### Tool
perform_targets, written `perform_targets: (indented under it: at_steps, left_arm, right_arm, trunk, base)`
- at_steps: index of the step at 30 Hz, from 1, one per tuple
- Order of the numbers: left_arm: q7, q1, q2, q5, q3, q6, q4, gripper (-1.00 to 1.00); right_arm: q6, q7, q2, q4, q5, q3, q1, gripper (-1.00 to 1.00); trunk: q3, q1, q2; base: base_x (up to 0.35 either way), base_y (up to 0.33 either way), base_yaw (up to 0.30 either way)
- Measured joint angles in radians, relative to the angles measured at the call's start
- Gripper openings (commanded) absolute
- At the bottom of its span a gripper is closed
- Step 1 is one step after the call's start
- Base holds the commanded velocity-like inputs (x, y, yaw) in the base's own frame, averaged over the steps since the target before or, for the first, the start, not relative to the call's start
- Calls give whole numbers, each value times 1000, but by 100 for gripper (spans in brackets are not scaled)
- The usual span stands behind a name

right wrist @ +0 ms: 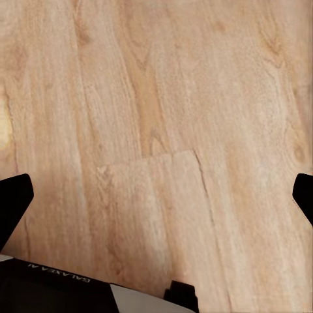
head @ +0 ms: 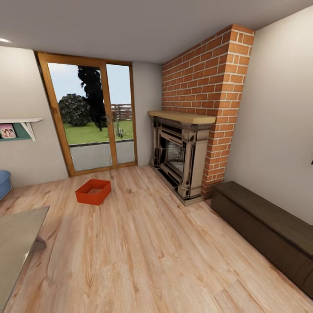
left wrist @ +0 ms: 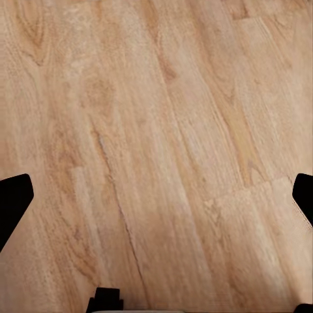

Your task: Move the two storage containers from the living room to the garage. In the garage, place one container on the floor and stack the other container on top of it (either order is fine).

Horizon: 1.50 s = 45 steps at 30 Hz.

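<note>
Sofa (head: 3, 182), low table (head: 17, 243) edge-cropped

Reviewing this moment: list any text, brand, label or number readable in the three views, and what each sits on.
"GALAXEA AI": small white lettering, shown upside down in the right wrist view, on a dark part of the robot's body; the last letters are hard to make out.
The framed picture under the wall shelf: too small and blurred to tell whether it carries any text.
The storage container on the plank floor: plain, no lettering seen.

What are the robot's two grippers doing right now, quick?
Left gripper: open, holding nothing, over bare wood plank floor.
Right gripper: open, holding nothing, over the same kind of floor.
</note>
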Motion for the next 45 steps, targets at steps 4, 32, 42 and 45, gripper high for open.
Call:
perform_targets:
  at_steps: [4,32,42,45]
  left_arm:
    - [0,0,0,0,0,0,0,100]
    - [0,0,0,0,0,0,-1,100]
    - [0,0,0,0,0,0,-1,100]
    - [0,0,0,0,0,0,-1,100]
  right_arm:
    - [0,1,0,0,0,0,0,100]
    - [0,0,0,1,0,0,0,100]
    - [0,0,0,0,0,0,0,100]
    - [0,0,0,1,0,0,1,100]
  trunk:
    - [0,0,0]
    - [0,0,0]
    - [0,0,0]
    - [0,0,0]
  base:
    - [324,-95,0]
    - [323,-99,42]
    - [323,-136,246]
    - [324,-138,251]
